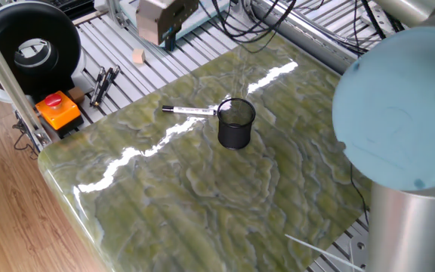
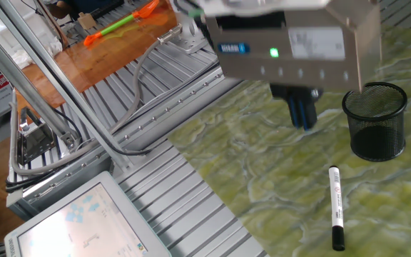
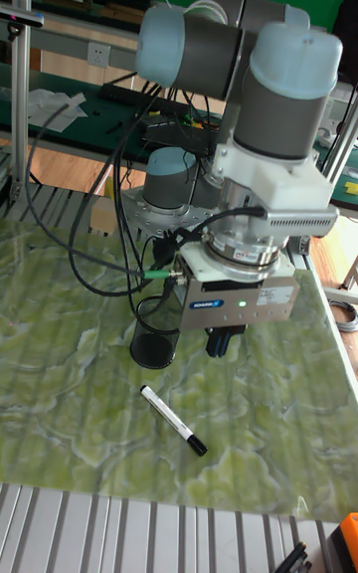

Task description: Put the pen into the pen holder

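Observation:
The pen (image 1: 191, 111), white with black ends, lies flat on the green marble-patterned table (image 1: 202, 196), one end just left of the pen holder (image 1: 236, 125). The holder is a black mesh cup, standing upright. The pen (image 2: 336, 207) also shows below the holder (image 2: 374, 121) in the other fixed view, and the pen (image 3: 172, 419) lies in front of the holder (image 3: 154, 334) in the tall view. My gripper (image 2: 303, 114) hangs above the table, left of the holder and apart from the pen. Its blue fingers are together, holding nothing. The gripper (image 1: 170, 34) sits at the table's far edge.
An orange button box (image 1: 57, 109), a group of dark pens (image 1: 103, 83) and a small wooden block (image 1: 138, 56) lie on the metal slats left of the table. A black reel (image 1: 29, 49) stands behind. The arm's large blue-grey joint (image 1: 399, 113) fills the right.

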Motion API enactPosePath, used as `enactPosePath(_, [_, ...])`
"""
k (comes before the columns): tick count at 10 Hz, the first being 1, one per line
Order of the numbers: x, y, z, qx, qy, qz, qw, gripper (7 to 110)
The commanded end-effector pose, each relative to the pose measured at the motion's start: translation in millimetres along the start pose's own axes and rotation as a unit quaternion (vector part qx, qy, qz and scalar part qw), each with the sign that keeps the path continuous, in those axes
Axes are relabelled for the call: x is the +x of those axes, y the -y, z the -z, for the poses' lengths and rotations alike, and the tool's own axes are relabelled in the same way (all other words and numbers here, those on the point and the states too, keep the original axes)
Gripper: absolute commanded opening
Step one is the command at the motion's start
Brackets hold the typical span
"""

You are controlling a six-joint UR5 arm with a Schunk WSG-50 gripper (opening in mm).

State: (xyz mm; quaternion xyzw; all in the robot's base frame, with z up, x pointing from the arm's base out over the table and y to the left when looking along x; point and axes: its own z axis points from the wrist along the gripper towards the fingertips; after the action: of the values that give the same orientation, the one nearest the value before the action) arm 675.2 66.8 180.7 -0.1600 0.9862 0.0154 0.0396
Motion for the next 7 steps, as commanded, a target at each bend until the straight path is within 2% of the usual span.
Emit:
enactPosePath(1, [9.0,-13.5,-27.2,-0.016,0.004,-0.012,0.9998,7])
enactPosePath(4, [22.6,-12.4,-42.6,-0.008,0.012,-0.011,0.9998,7])
enactPosePath(5, [27.1,-5.9,-42.6,0.004,0.003,-0.013,0.9999,7])
enactPosePath(7, [17.8,-4.6,-37.0,-0.003,0.009,-0.007,0.9999,7])
